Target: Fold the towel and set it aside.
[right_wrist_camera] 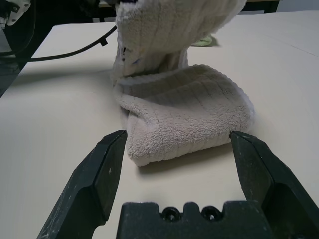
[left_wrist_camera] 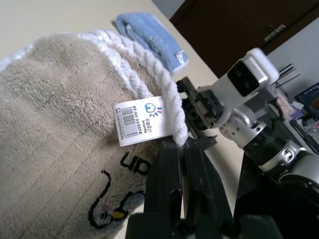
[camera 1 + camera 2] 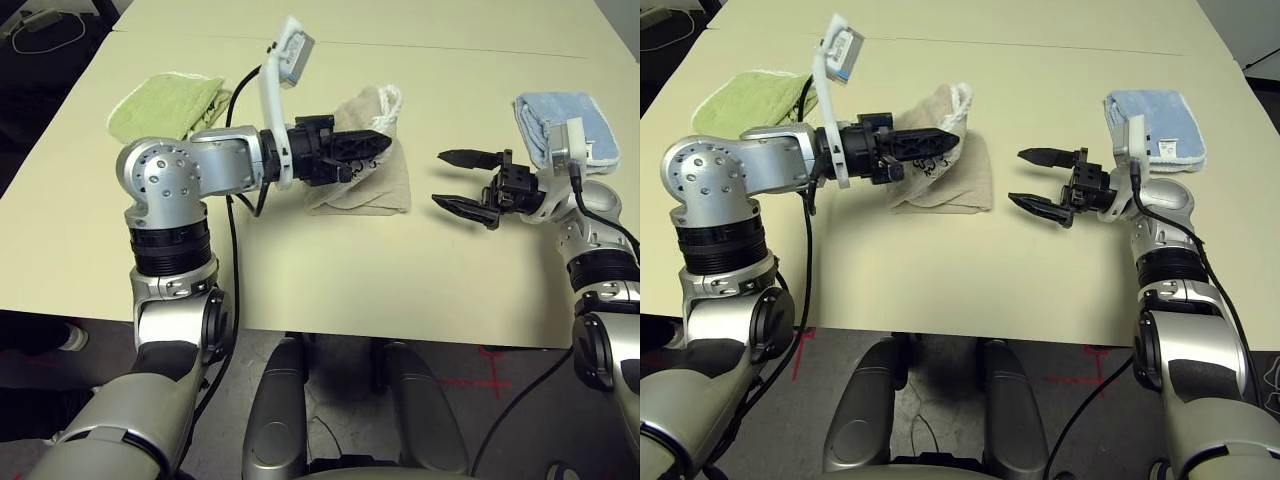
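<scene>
centre of the head view, slightly up: beige towel [image 3: 365, 170] bunched on the table [image 3: 330, 290], lower layer lying flat, upper part lifted and draped over. left gripper [image 3: 375, 148] clenched on the towel's white corded edge, fingers pressed together, reaching in from the left of the frame. in the left wrist view, white tag [image 2: 144, 122] hanging just beside the pinched edge, black stitched design on the nap below it. right gripper [image 3: 462, 182] at centre right of the frame, released, fingers spread wide, pointing toward the towel, apart from it, touching nothing. from the right wrist view, folded bulk of the towel sitting between the two spread fingers [image 1: 94, 174] but farther off, raised part hanging above. lime-green towel [image 3: 165, 105] folded at upper left, behind the left arm. light blue towel [image 3: 560, 125] folded at upper right, just behind the right wrist.
</scene>
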